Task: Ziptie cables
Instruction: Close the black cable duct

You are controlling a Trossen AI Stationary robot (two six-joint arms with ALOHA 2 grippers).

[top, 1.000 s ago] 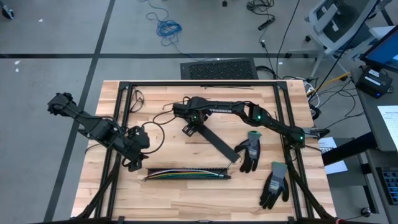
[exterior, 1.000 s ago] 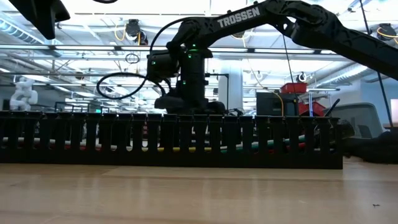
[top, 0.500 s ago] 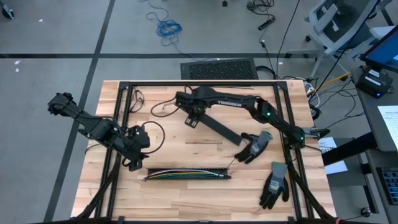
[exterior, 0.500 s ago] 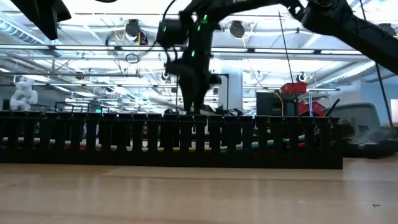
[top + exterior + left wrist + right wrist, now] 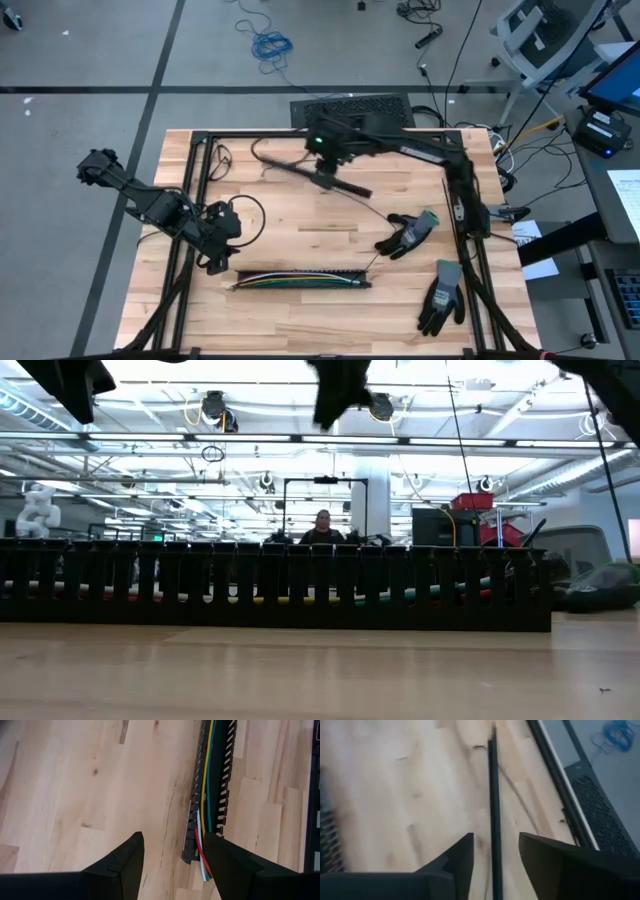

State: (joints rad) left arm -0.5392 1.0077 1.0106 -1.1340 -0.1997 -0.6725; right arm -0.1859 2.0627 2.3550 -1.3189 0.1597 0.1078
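Observation:
The cables (image 5: pixel 300 282) are coloured wires lying in a black slotted strip (image 5: pixel 345 279) near the table's near edge. Their ends (image 5: pixel 202 867) stick out of the strip's left end. My left gripper (image 5: pixel 218 262) hovers open just above that end, which shows in front of its fingers in the left wrist view (image 5: pixel 172 862). My right gripper (image 5: pixel 326 172) is high over the far middle of the table, shut on a long flat black bar (image 5: pixel 352 186). In the low view it is only a dark shape (image 5: pixel 340 390) at the top. My right gripper holds the black bar near the middle of its length, coming from above and slanting down. The bar (image 5: pixel 493 820) runs edge-on out between the two fingers. The place of contact is cut off by the picture's lower edge. The bar hangs clear of the table.
Two grey-and-green gloves lie right of centre, one (image 5: pixel 408 235) by the bar's right end, the other (image 5: pixel 440 296) nearer the front. A thin dark strand (image 5: pixel 372 262) lies beside the strip's right end. Black frame rails (image 5: pixel 200 200) (image 5: pixel 462 215) border the tabletop. A person (image 5: pixel 322 525) sits beyond the table.
My right gripper has risen quickly and gone toward the table's far edge, rolling as it went. The black bar has come up off the table with it and swung round to lie more crosswise. The farther glove has been turned about and shifted slightly.

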